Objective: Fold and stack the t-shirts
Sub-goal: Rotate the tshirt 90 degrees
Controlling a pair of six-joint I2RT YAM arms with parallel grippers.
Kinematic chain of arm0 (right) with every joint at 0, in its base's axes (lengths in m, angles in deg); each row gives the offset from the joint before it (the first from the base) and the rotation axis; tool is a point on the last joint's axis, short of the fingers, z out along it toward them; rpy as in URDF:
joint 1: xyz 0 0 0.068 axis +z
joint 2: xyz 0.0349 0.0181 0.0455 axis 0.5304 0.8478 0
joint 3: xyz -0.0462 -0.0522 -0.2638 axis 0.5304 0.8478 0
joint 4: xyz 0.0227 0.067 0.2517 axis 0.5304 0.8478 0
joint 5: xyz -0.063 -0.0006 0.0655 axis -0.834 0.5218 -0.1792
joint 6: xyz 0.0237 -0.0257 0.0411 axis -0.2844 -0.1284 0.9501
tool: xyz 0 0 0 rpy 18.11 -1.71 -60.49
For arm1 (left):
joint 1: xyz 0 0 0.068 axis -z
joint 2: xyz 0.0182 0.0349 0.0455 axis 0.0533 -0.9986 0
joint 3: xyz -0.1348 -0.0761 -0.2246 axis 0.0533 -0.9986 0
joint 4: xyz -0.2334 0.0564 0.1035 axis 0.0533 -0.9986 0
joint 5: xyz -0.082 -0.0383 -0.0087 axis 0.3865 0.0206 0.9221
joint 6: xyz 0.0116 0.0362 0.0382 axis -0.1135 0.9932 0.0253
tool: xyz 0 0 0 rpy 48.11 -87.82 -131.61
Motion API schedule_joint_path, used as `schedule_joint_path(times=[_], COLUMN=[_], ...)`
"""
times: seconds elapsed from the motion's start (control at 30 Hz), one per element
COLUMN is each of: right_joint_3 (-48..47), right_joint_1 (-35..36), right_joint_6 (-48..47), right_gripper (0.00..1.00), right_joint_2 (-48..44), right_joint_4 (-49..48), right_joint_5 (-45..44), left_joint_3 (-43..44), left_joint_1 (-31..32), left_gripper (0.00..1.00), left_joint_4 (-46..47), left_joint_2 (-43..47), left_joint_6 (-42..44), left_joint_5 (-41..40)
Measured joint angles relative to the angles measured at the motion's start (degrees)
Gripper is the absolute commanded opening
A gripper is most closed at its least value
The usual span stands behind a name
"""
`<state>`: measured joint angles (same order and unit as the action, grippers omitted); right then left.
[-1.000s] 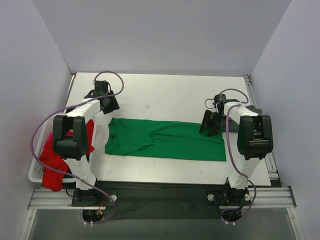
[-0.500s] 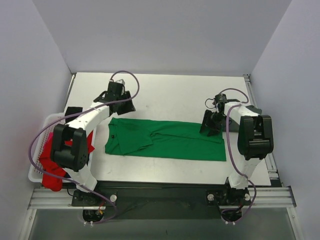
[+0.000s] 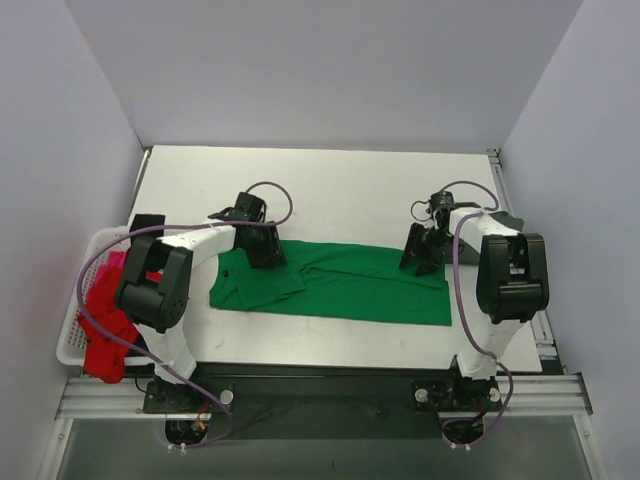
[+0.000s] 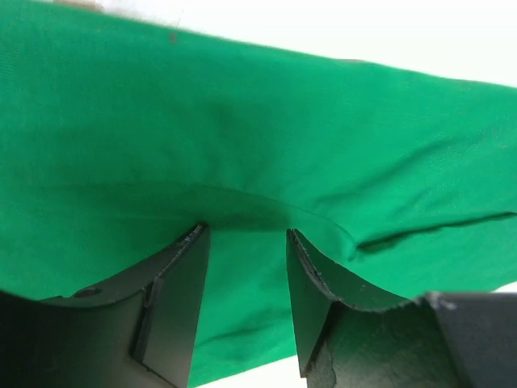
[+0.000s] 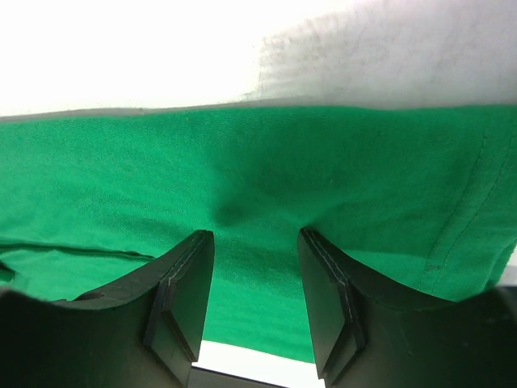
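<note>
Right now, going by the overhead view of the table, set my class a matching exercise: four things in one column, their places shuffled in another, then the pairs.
1. green t-shirt
2. red clothes
3. left gripper
4. right gripper

A. over the shirt's right end
B. heaped in the white basket, left of the table
C. folded lengthwise mid-table
D. over the shirt's left part

Pairs: 1-C, 2-B, 3-D, 4-A
</note>
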<state>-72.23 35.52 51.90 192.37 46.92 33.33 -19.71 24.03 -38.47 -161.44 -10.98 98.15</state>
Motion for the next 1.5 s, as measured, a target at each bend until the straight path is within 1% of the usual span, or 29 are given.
schedule_joint_path(times=[0.1, 0.23, 0.53, 0.73, 0.9, 1.07, 1.17, 1.33, 1.5], right_joint_3=[0.55, 0.85, 1.36, 5.75, 8.7, 8.85, 8.74, 7.74, 5.33], right_joint_1=[0.28, 2.25, 9.4, 13.18, 16.63, 22.67, 26.14, 29.57, 29.59], right_joint_6=[1.16, 2.91, 6.91, 11.26, 15.28, 19.28, 21.2, 22.23, 20.5], right_gripper=[0.47, 0.47, 0.47, 0.47, 0.47, 0.47, 0.47, 0.47, 0.47], right_joint_2=[-0.35, -0.46, -0.55, -3.96, -6.1, -6.19, -6.19, -7.39, -13.09], right_joint_4=[0.26, 1.68, 5.86, 6.82, 7.56, 7.58, 7.56, 10.25, 14.29], right_joint_5=[0.15, 0.04, -2.84, -5.35, -6.25, -6.51, -6.54, -8.07, -10.34], left_joint_3=[0.98, 4.42, 17.0, 25.29, 34.99, 45.24, 49.9, 53.05, 53.29], left_joint_1=[-0.35, -0.46, -0.46, -0.72, -0.83, -0.63, -0.33, -0.13, -0.04], left_gripper=[0.54, 0.54, 0.54, 0.54, 0.54, 0.55, 0.56, 0.57, 0.6], left_joint_4=[-0.79, -3.43, -8.63, -11.39, -14.16, -16.41, -17.0, -17.14, -16.87], left_joint_2=[-1.7, -3.96, -12.31, -17.51, -23.41, -29.44, -32.2, -33.79, -33.57], left_joint_6=[0.52, 3.02, 8.48, 11.82, 15.02, 18.05, 19.47, 20.13, 19.91], left_joint_5=[0.5, 0.26, -1.6, -3.26, -5.01, -5.92, -6.29, -6.97, -6.67])
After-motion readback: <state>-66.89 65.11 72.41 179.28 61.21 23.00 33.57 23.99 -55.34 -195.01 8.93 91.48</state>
